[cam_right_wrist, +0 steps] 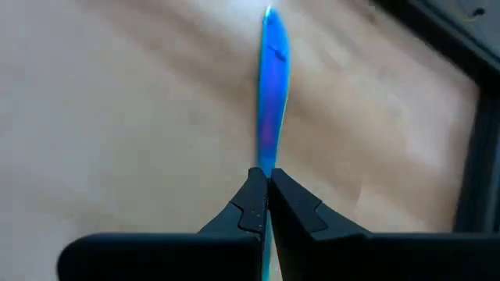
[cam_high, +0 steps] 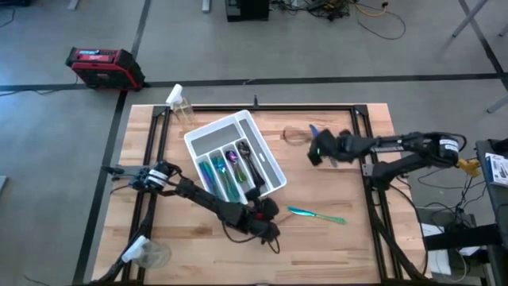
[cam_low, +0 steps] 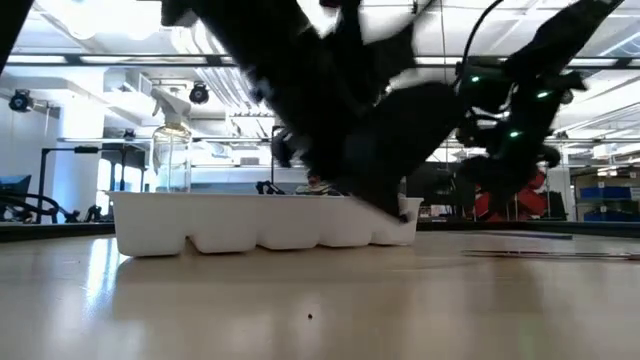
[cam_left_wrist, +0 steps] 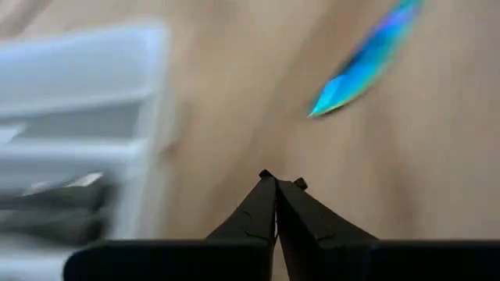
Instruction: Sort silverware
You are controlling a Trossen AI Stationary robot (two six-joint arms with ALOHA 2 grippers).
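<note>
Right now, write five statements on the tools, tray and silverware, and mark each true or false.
1. The right tool grips a blue utensil. True.
2. The left tool holds a fork. False: its fingers are shut on nothing.
3. A teal utensil lies loose on the table beside the white tray. True.
4. The white tray is empty. False: several pieces lie in its compartments.
5. The right tool is over the tray. False: it is off to the tray's side.
</note>
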